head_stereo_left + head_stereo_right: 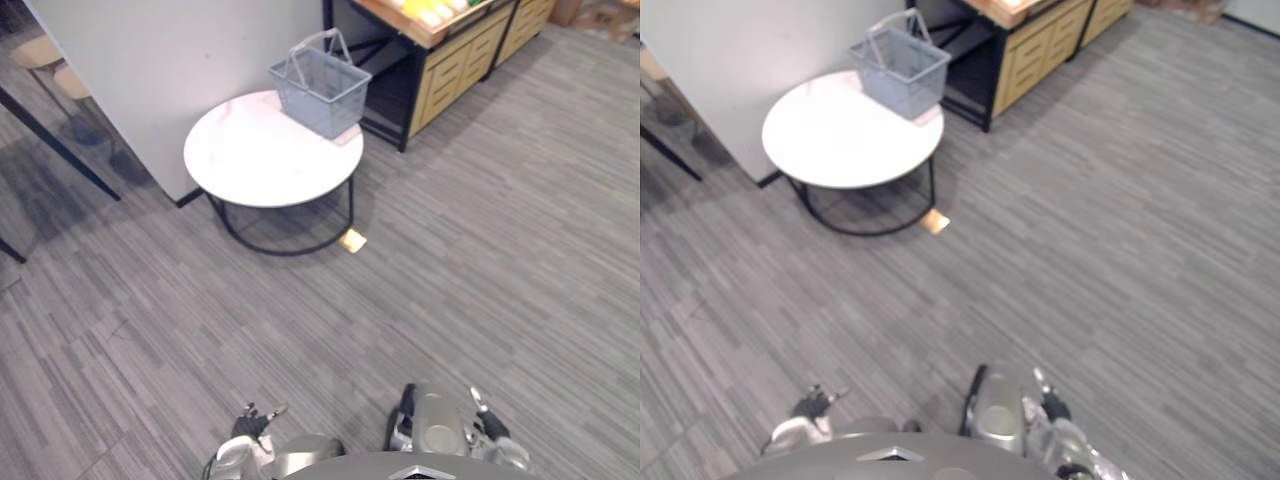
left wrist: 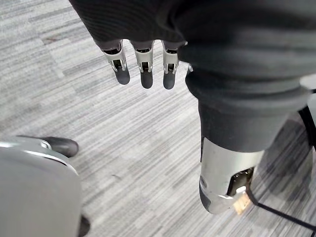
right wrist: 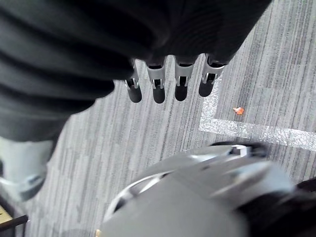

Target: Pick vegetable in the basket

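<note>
Stands well back from the round white table [image 1: 250,160], with lots of grey floor [image 1: 450,290] in between. Holds the left hand [image 2: 146,74] low at the side, fingers straight and loose, nothing in it. Same with the right hand [image 3: 180,86]: loose, empty, hanging down. Probably hung like that because nothing is close enough to grab yet.

Sees a grey basket [image 1: 320,85] at the table's far right rim, handles up. Likely put there to be close to the wooden stand [image 1: 450,60] just past the table. Can't make out any vegetable inside the basket. Spots some pale yellow things [image 1: 432,12] on top of that stand, too small to name, maybe the vegetables.

Needs to walk closer first, by the look of it. Plenty of open floor to the right of the table. Tight behind the table, with a white wall [image 1: 180,50] right against it. Better to mind the small tan piece [image 1: 353,240] on the floor by the table's near foot.
</note>
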You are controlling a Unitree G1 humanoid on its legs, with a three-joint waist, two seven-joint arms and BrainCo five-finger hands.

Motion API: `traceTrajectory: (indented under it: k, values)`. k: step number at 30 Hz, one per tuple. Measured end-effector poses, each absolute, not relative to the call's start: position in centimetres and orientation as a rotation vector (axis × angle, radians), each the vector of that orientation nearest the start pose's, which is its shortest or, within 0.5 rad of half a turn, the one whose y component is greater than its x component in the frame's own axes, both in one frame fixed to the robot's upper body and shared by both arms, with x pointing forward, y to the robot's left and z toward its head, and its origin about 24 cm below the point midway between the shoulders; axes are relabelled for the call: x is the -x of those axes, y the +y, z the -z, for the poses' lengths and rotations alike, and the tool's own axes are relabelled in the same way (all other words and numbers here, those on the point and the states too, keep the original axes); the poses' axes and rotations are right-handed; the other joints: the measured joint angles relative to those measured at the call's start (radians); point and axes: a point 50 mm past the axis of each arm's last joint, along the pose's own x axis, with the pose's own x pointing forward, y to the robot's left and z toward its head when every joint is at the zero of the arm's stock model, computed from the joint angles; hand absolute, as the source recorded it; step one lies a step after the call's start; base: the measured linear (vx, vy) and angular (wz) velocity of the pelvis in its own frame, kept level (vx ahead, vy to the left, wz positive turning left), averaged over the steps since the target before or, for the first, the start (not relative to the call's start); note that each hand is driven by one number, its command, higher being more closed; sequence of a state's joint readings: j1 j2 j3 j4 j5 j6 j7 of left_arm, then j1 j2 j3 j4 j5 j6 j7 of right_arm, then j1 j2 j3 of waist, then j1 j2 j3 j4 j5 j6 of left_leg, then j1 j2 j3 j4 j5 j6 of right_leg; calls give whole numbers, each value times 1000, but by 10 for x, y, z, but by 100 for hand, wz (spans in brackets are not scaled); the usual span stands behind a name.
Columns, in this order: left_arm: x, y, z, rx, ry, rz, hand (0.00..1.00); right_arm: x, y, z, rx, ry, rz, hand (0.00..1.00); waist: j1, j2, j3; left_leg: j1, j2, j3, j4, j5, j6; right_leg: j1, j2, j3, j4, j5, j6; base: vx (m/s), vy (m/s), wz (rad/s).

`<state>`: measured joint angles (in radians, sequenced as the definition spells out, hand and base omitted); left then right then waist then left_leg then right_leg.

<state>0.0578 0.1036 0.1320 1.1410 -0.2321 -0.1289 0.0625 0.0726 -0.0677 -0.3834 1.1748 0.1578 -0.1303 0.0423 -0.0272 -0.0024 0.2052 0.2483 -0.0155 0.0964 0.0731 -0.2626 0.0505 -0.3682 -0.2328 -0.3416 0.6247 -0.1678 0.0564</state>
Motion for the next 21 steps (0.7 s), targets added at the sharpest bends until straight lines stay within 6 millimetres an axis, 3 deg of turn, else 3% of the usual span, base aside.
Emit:
traceTrajectory:
  k: [1,2,3,5,6,7,8,9,10,11,12,13,14,15,17,19,21]
  values:
    - [-94,208,161,147,1034,-388,0,-71,-218,165,-292,1049,484,0,0,10,4,12,13,-4,-6,-8,-9,-9,12,-1,-100,14,15,624,-163,36]
    - [-100,201,160,188,1016,-398,0,-70,-218,164,-292,1047,489,0,-2,14,9,42,38,-3,-25,-27,-36,-26,31,15,-344,91,26,651,-202,32]
    - [-102,198,160,212,1009,-410,0,-70,-217,164,-297,1043,492,0,-3,8,13,69,51,-4,-39,-38,-52,-32,36,30,-459,133,37,672,-218,29]
    - [-98,198,161,251,1006,-455,0,-66,-213,165,-310,1050,494,0,0,-12,14,117,67,-2,-44,-58,-56,-30,30,54,-517,143,43,722,-269,20]
    - [-95,200,162,276,1007,-492,0,-63,-211,166,-316,1059,497,0,0,-14,12,157,100,2,-5,-54,-62,-47,25,47,-392,261,20,914,-394,16]
    - [-93,196,163,292,1014,-498,0,-64,-213,166,-314,1053,498,0,0,-5,7,155,116,0,35,-43,-80,-59,28,45,-326,262,18,777,-366,6]
    - [-92,191,164,310,1018,-502,0,-63,-215,164,-314,1041,509,0,-1,10,6,153,143,-2,90,-14,-95,-66,41,39,-249,234,-29,928,-472,-9]
    - [-90,186,165,333,1025,-518,0,-62,-223,163,-309,1031,531,0,2,49,-9,113,191,-13,213,64,-123,-56,79,19,-186,151,-79,765,-390,-11]
    - [-89,186,165,341,1026,-526,0,-63,-227,162,-308,1025,544,0,-2,60,-15,56,210,-44,326,139,-138,-39,92,9,-172,110,-85,755,-375,-9]
    - [-89,187,165,346,1024,-534,0,-63,-227,162,-313,1025,549,0,-5,63,-15,12,217,-71,421,221,-162,-16,99,2,-171,84,-88,593,-241,6]
    - [-89,188,165,351,1022,-547,0,-62,-226,163,-316,1030,550,0,-5,63,-12,-53,225,-108,554,370,-215,31,110,-3,-182,55,-96,737,-267,5]
    - [-88,190,165,362,1018,-561,0,-61,-227,163,-310,1039,551,0,0,62,1,-172,274,-79,837,392,-255,140,143,-11,-229,22,-104,845,-287,0]
    - [-89,192,165,377,1007,-581,0,-63,-227,163,-305,1038,546,0,3,66,6,-203,292,-51,924,366,-246,197,153,-11,-254,12,-108,755,-244,0]
    - [-90,197,163,389,986,-603,0,-67,-224,163,-289,1038,520,0,8,37,22,-269,302,-2,1036,287,-217,297,161,-10,-306,-8,-106,652,-195,1]
    - [-94,202,160,389,950,-615,0,-76,-222,161,-262,1027,477,0,13,27,20,-391,284,52,1068,199,-184,410,166,-8,-386,-34,-99,464,-101,-1]
    - [-99,202,158,396,919,-616,0,-90,-223,159,-245,1003,449,0,30,32,22,-509,262,109,962,118,-166,486,170,3,-447,-31,-64,404,-8,-22]
    - [-102,202,156,400,894,-618,0,-98,-218,158,-251,994,432,0,58,31,22,-553,219,179,633,99,-143,581,165,17,-523,-37,-34,554,83,-32]
